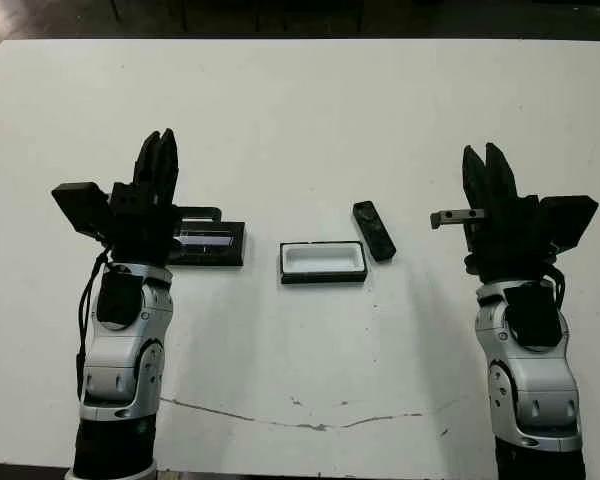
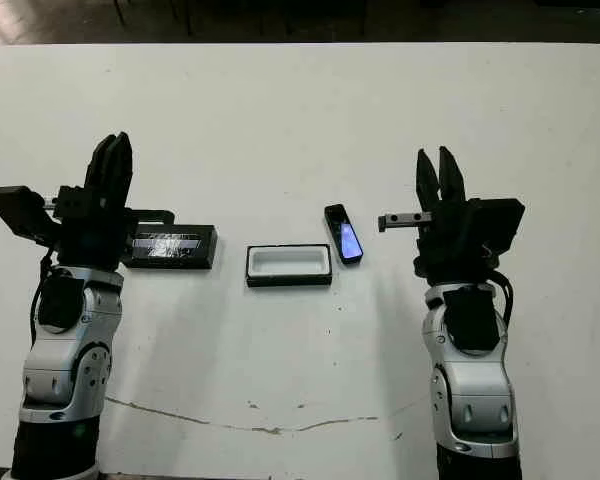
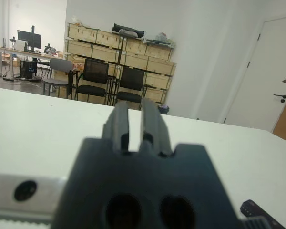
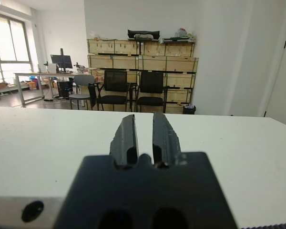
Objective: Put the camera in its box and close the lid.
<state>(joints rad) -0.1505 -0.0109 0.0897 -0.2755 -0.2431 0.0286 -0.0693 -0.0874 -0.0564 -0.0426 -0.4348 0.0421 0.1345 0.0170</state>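
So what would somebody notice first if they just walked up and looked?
Probably the two robot arms sticking up, the left gripper and the right gripper, one on each side of the white table. Between them lie three small black things: the lid, the open box, and the camera.

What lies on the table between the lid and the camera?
The box, open with its white lining up, lies between the lid and the camera, apart from both. Both eye views show it.

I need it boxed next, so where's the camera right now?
In the head views, the camera lies on the white table right of centre, just beside the open box, toward the right gripper.
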